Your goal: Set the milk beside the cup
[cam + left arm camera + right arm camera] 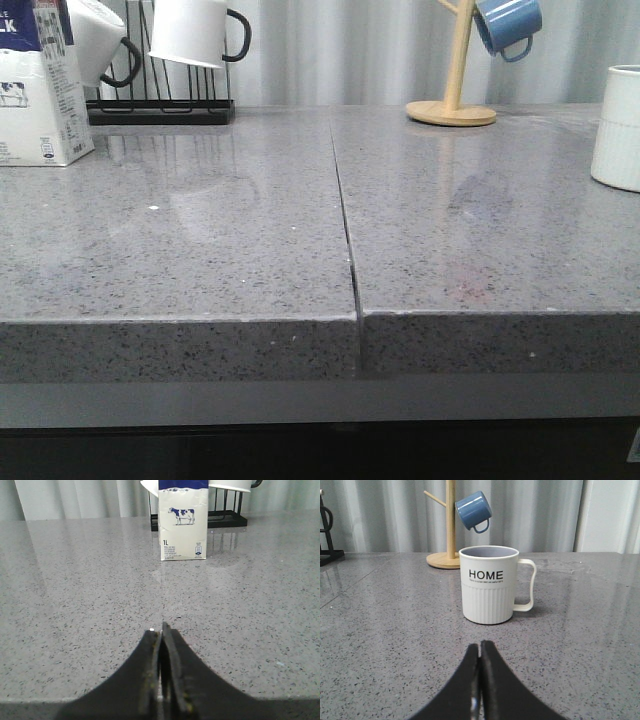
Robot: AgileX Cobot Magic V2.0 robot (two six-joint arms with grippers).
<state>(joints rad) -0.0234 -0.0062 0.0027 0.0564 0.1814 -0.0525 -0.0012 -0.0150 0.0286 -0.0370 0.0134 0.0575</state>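
Left gripper [161, 630] pinched closed, empty, low over the counter [200, 250]. Straight ahead and well apart: the milk [183, 522], upright, long axis vertical, far left by the black rack [160, 110]. So nearer the left arm. Right gripper [480, 647] closed too, facing the cup [488, 584], far right. Readable: "1L", "HOME".

The front view looks low across the countertop [200, 250]; each wrist camera sits near its surface, facing milk [183, 520] or cup [487, 585], both shared with the front view.
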